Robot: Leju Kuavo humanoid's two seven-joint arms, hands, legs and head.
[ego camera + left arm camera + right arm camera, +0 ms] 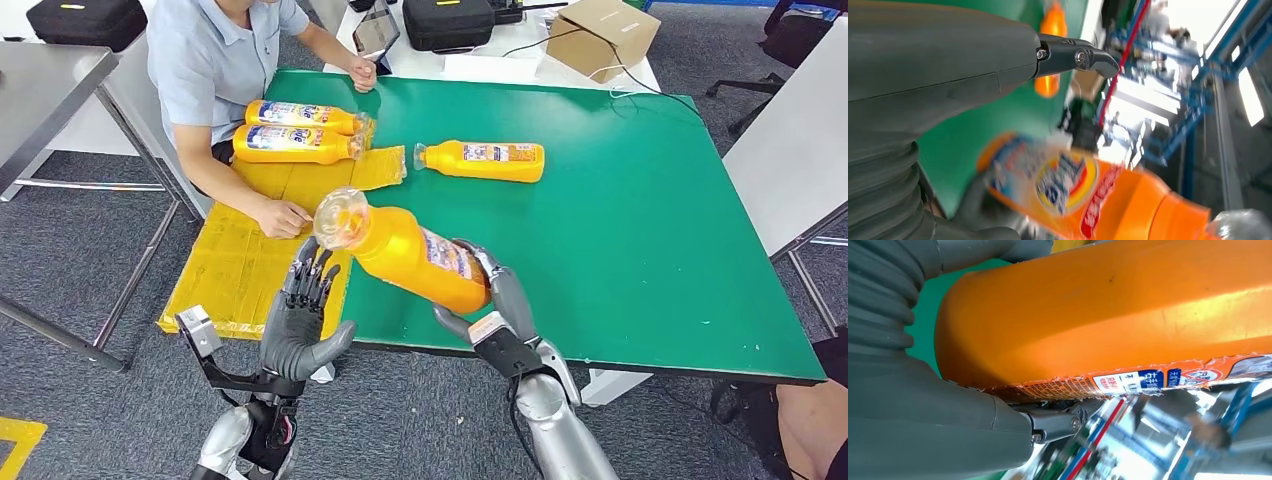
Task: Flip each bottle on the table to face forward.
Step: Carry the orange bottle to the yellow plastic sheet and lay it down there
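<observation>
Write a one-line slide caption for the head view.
Right hand lifts an orange bottle above the green table, left hand open beside it.

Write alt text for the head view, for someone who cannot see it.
The robot's right hand holds a tilted orange plastic bottle above the near edge of the green table, while its left hand hovers open beside the clear cap. Three more orange bottles lie flat beyond, two of them beside a seated person.

The green worktop [650, 220] carries one orange bottle [482, 160] lying at its far middle. On its left side lies a yellow sheet [235, 260], with two orange bottles [296, 130] on its far end.
</observation>
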